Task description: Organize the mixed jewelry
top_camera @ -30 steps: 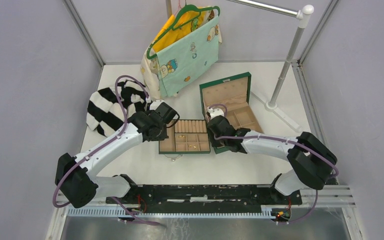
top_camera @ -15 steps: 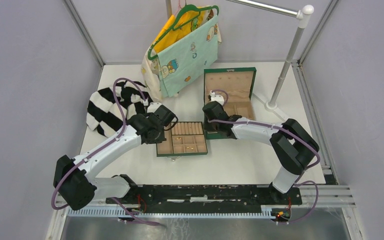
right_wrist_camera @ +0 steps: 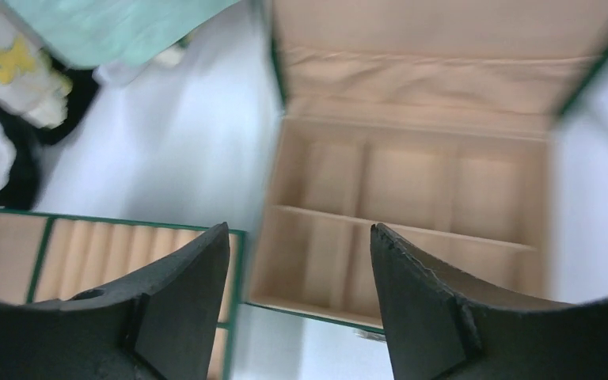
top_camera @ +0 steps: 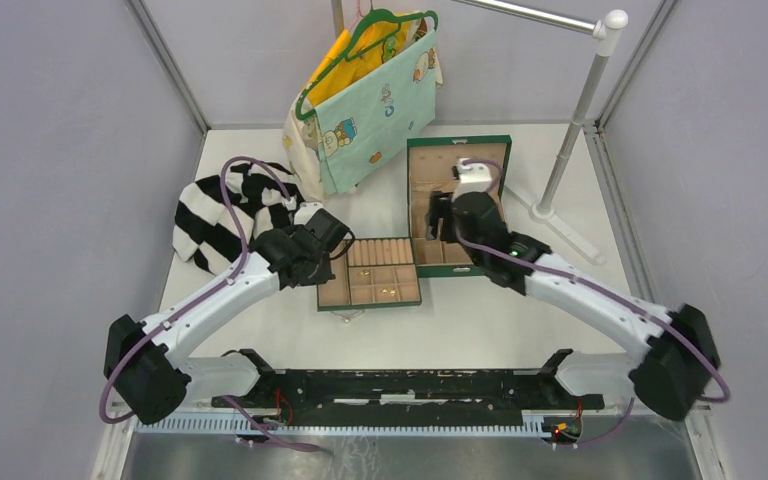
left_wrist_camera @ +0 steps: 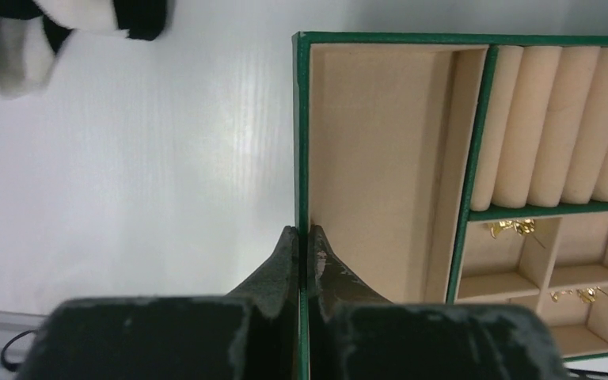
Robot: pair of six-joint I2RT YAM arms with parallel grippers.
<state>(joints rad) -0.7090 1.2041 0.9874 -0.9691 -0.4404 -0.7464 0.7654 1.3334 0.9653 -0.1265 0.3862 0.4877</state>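
I am pinching the left wall of the divided tray [left_wrist_camera: 396,37] with my left claw [left_wrist_camera: 302,234]. Its fingers are pressing together on the thin green rim, one inside the long empty compartment and one outside over the table [left_wrist_camera: 166,158]. That grip is letting me steady or drag the tray without reaching into its cells. The mixed jewelry [left_wrist_camera: 513,228] is sitting as tiny gold pieces in the small square compartments on the near right of the tray, just near the ring rolls [left_wrist_camera: 554,127]. What looks like the thin pale chain [top_camera: 346,314] is lying on the table just beside the tray's near edge, though it is too faint to be sure. My right claw [right_wrist_camera: 299,237] is hanging with its fingers wide apart and gripping nothing. It is hovering above the green box [right_wrist_camera: 408,170], whose lid is standing open at the far side and whose tan compartments appear bare. The tray is lying just left of the box, touching or nearly so. I am judging that the sorting is barely under way, with the box ready to receive pieces.
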